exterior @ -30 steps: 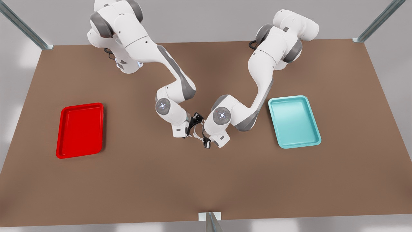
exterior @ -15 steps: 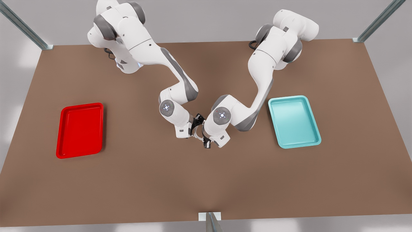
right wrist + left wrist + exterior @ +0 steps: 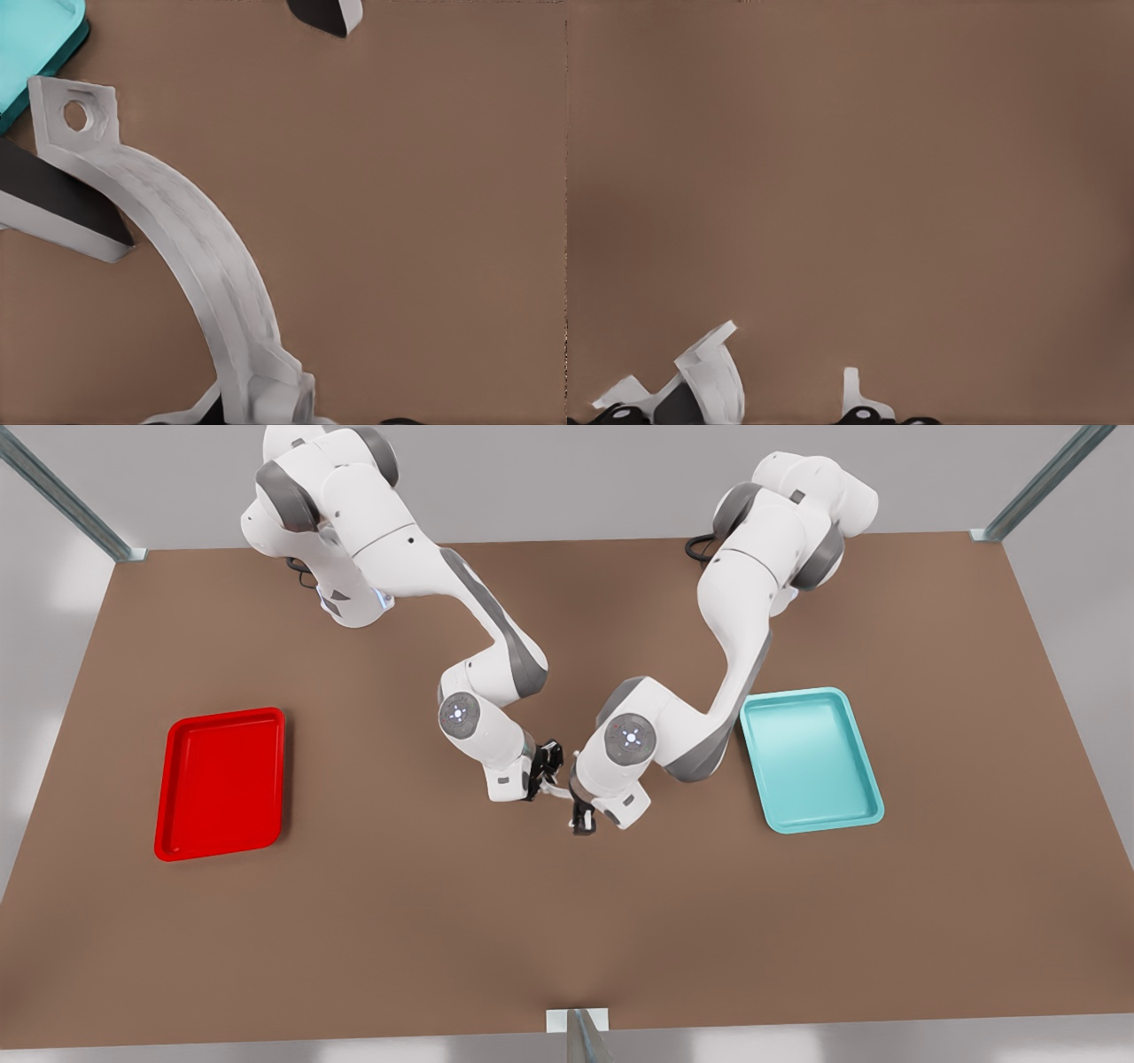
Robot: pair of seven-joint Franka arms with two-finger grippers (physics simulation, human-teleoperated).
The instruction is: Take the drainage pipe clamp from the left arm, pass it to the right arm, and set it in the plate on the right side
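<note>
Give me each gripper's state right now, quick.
Left gripper: open, holding nothing, just beside the drainage pipe clamp.
Right gripper: shut on the drainage pipe clamp, above the table.

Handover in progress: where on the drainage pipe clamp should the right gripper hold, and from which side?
Probably best is the curved band of the drainage pipe clamp near its lower tab, with the right gripper coming from the red plate side. The holed tab at the other end lies by the open left gripper.
</note>
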